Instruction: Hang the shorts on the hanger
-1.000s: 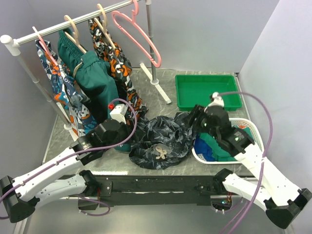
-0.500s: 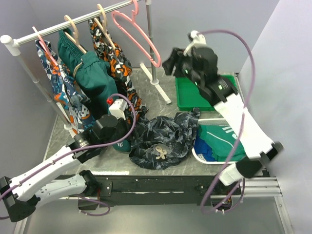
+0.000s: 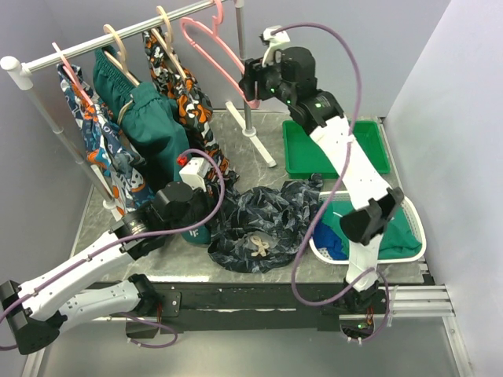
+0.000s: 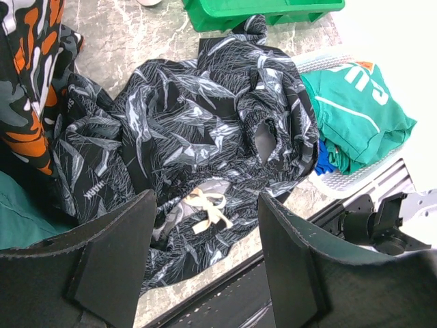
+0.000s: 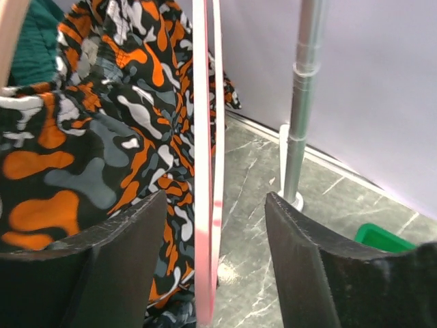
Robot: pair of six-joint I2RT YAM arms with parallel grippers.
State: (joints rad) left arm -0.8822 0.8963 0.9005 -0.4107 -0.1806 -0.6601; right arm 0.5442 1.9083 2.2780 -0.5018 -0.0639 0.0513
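The shorts (image 3: pixel 263 224), dark with a pale leafy print, lie crumpled on the table near its front edge, their white drawstring (image 4: pixel 208 208) facing up. My left gripper (image 4: pixel 206 198) hovers open over the near left part of the shorts (image 4: pixel 205 130), holding nothing. The pink hanger (image 3: pixel 224 59) hangs by its hook from the rail at the back. My right gripper (image 3: pixel 253 82) is raised to its lower end and stands open. In the right wrist view the hanger's thin pink bars (image 5: pixel 207 171) run between the spread fingers (image 5: pixel 130 260) without touching them.
The clothes rail (image 3: pixel 102 39) carries plain green shorts (image 3: pixel 149 118) and orange patterned shorts (image 3: pixel 185 94) on wooden hangers (image 3: pixel 118 47). Its metal post (image 5: pixel 300 102) stands just right of the pink hanger. A green tray (image 3: pixel 334 149) and a white basket (image 3: pixel 409 236) of clothes sit at the right.
My right arm has swung up from beside the basket to the back, bringing its open jaws around the pink hanger's lower end. The left arm has barely shifted.
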